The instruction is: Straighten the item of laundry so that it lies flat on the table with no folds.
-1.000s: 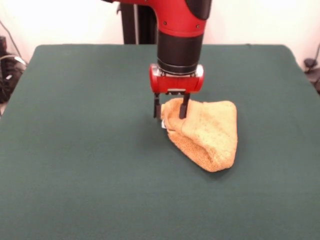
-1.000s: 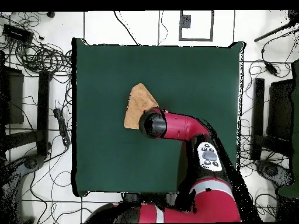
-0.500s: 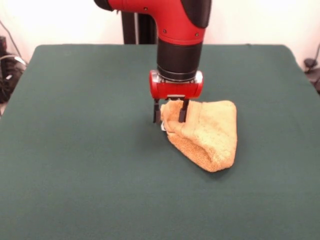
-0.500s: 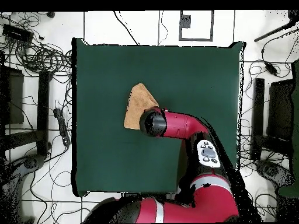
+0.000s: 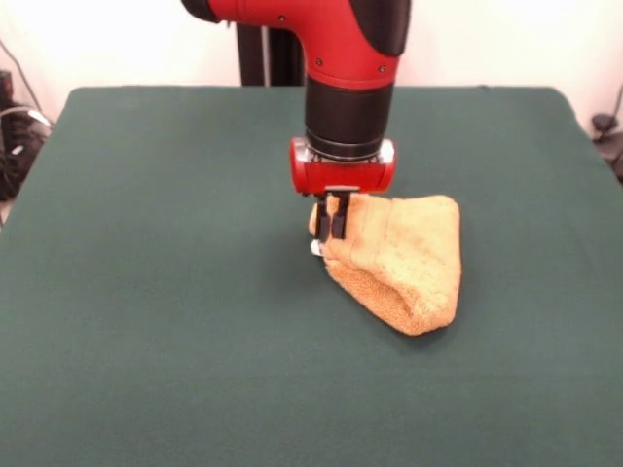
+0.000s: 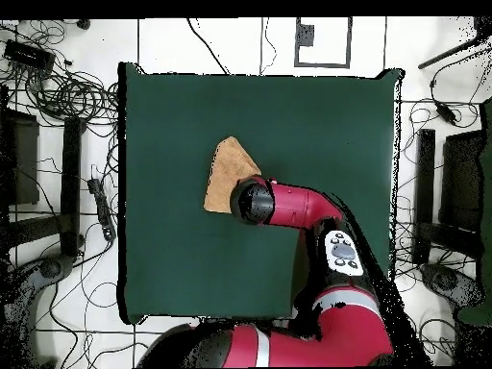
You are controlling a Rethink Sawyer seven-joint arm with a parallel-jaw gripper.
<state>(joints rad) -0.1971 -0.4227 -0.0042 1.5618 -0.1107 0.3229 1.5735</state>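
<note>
The table (image 5: 146, 321) carried the towel (image 5: 409, 263) a little off its middle, folded into a rough wedge whose long axis ran in the front view from a rounded fold nearest the camera up toward the gripper. The gripper (image 5: 332, 226) stood upright over the wedge's picture-left corner, with nearly all the cloth lying to its picture-right and toward the camera. Its fingers were pressed together, pinching that corner, by the label (image 5: 316, 248).
</note>
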